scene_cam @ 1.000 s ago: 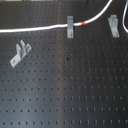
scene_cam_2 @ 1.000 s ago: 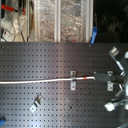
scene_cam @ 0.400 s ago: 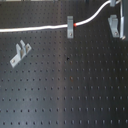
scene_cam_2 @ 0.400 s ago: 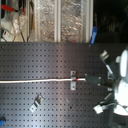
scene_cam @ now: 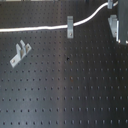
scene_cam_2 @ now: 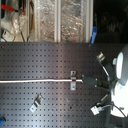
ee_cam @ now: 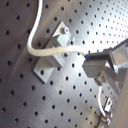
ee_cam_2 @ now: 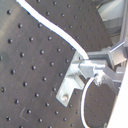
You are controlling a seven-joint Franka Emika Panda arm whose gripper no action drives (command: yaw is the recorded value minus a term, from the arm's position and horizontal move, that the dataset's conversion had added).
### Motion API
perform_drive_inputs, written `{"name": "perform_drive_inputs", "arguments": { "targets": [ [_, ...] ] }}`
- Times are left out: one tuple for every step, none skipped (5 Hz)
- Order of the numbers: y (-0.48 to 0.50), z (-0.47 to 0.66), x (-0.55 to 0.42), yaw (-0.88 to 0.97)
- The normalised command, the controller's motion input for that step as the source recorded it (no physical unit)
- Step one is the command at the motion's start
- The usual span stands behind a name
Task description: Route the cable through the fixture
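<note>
Pegboard [scene_cam: 75,95] dark, hole-dotted, mostly bare across lower part in first exterior view. Clip [scene_cam: 70,26] grey, upright, near top centre of first exterior view; same clip [scene_cam_2: 74,80] mid-board in second exterior view. Second clip [scene_cam: 19,52] lying well apart toward first exterior view's left, away from cable. Third clip [scene_cam: 114,24] near first exterior view's right edge, just beside arm [scene_cam: 123,22]. Cable [scene_cam: 35,28] white, long axis running across board from first exterior view's left edge, through or against centre clip, then curving up toward gripper. In second exterior view cable [scene_cam_2: 35,81] lies straight and level from left edge to clip. Gripper [scene_cam_2: 86,80] just beyond clip on second exterior view's right, closed on cable partway along, seen as dark narrow fingers. In first wrist view cable [ee_cam: 50,50] crosses over clip [ee_cam: 52,52]. Clutter and shelving [scene_cam_2: 47,20] beyond board's far edge in second exterior view. Open board below cable line.
</note>
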Motion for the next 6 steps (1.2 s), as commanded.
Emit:
{"name": "perform_drive_inputs", "arguments": {
  "targets": [
    [0.362, 0.0, -0.104, 0.0],
    [0.156, 0.0, -0.002, 0.0],
    [0.102, 0.37, -0.348, 0.02],
    [0.047, 0.42, -0.581, 0.26],
    [0.017, 0.0, -0.014, 0.0],
    [0.167, 0.0, 0.04, 0.03]
  ]
}}
